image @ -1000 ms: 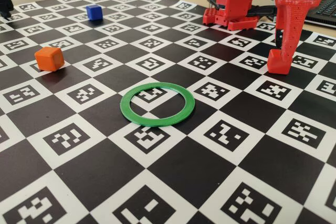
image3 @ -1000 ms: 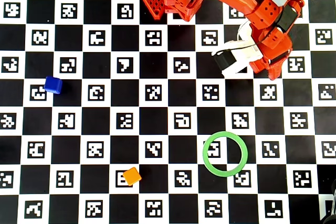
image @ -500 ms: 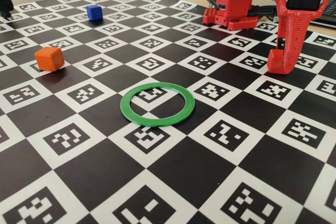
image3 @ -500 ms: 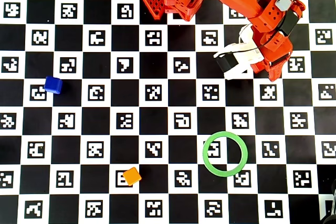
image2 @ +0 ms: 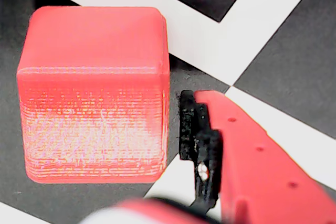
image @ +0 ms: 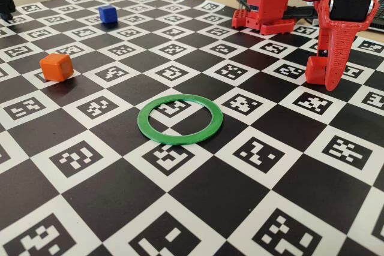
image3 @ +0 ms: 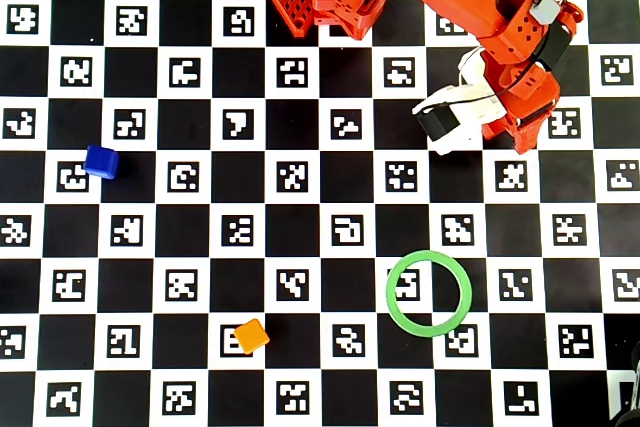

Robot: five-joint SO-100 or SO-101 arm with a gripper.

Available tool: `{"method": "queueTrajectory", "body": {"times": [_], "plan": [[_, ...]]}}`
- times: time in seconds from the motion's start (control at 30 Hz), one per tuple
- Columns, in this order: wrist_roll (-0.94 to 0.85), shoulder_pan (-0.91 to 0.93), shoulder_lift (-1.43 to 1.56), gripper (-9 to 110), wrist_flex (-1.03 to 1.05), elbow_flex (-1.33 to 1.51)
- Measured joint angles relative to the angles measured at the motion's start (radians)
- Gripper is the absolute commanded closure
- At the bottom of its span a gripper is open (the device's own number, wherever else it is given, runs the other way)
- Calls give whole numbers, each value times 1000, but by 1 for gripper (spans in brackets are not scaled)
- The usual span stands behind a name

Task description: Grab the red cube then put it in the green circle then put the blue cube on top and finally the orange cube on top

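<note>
In the overhead view the arm (image3: pixel 500 37) hid the red cube (image2: pixel 94 93) entirely (the wrist view showed one finger (image2: pixel 252 156), cut off).

Red cube (image2: pixel 94 95): matte, upright on board, right beside gripper (image: pixel 321 79) finger. Green circle (image3: pixel 429 293): flat, empty, near gripper. Orange cube (image3: pixel 251 335), blue cube (image3: pixel 101 161): well apart from gripper.

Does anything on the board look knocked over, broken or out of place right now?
Nothing stands out. The green circle lies flat and empty, the orange cube and blue cube sit squarely on the board, and the red cube rests intact beside the pincer.
</note>
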Motion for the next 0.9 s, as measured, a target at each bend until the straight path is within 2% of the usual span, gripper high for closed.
{"method": "queueTrajectory", "body": {"times": [0.57,0.9], "plan": [[-63,25,0,95,0,0],[-75,25,-2,96,26,-2]]}}
